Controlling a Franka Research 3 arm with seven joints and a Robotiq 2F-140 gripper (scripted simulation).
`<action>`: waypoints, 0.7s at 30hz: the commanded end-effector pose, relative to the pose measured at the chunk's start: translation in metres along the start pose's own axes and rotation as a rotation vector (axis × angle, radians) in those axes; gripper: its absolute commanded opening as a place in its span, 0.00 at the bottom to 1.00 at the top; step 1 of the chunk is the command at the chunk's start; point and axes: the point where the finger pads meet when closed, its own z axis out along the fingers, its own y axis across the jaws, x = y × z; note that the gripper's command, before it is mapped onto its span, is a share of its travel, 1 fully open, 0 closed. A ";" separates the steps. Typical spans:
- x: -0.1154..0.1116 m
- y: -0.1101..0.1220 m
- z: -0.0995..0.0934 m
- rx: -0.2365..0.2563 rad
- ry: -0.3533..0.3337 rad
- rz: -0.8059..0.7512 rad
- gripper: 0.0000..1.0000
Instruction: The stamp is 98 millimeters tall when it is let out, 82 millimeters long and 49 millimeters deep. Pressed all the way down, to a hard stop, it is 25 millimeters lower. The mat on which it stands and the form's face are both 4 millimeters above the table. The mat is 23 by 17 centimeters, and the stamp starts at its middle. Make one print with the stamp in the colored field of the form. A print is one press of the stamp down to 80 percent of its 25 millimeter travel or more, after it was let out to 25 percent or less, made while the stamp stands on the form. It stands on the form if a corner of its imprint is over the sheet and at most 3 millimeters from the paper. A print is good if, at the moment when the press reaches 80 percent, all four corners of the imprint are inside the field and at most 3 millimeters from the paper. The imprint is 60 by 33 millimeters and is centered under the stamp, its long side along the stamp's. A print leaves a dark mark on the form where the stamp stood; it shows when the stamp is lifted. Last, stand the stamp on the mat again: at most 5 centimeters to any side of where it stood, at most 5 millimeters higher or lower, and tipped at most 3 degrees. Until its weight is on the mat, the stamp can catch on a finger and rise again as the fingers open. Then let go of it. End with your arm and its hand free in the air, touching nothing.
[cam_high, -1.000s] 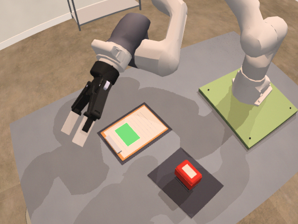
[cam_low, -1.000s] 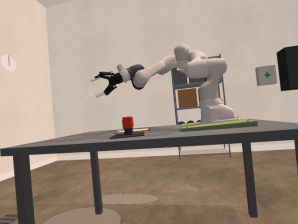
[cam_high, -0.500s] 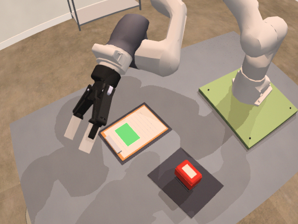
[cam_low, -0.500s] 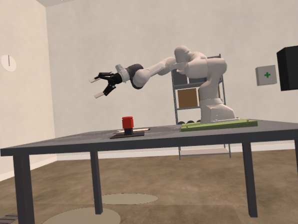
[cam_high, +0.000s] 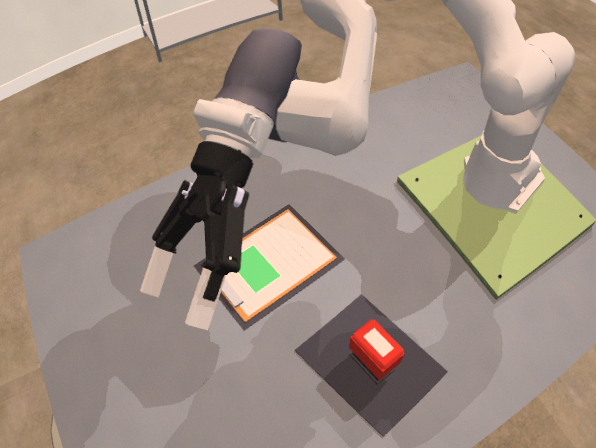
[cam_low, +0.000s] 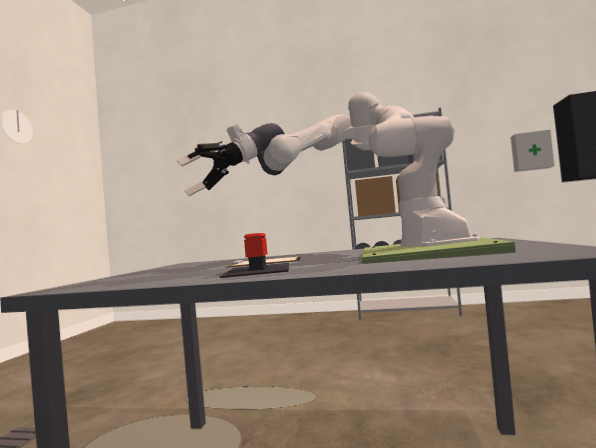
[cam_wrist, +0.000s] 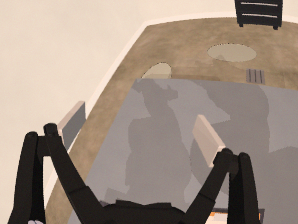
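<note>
The red stamp (cam_high: 376, 348) with a white label stands upright near the middle of the dark mat (cam_high: 371, 363); it also shows in the side view (cam_low: 255, 250). The form (cam_high: 276, 264) lies on its orange-edged board, with the green field (cam_high: 257, 269) at its near-left end and no mark on it. My gripper (cam_high: 177, 299) (cam_low: 192, 174) is open and empty, high above the table, up and to the left of the form and far from the stamp. In the wrist view the open fingers frame bare table and floor.
The arm's green base plate (cam_high: 495, 222) sits at the table's right side. A metal shelf (cam_low: 395, 200) stands behind the table. The table's left and near edges lie close to the gripper's side.
</note>
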 end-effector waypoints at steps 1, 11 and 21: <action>-0.010 0.003 0.003 -0.005 -0.040 -0.051 1.00; -0.010 0.003 0.003 -0.005 -0.040 -0.051 1.00; -0.042 -0.024 0.017 0.016 -0.152 -0.176 1.00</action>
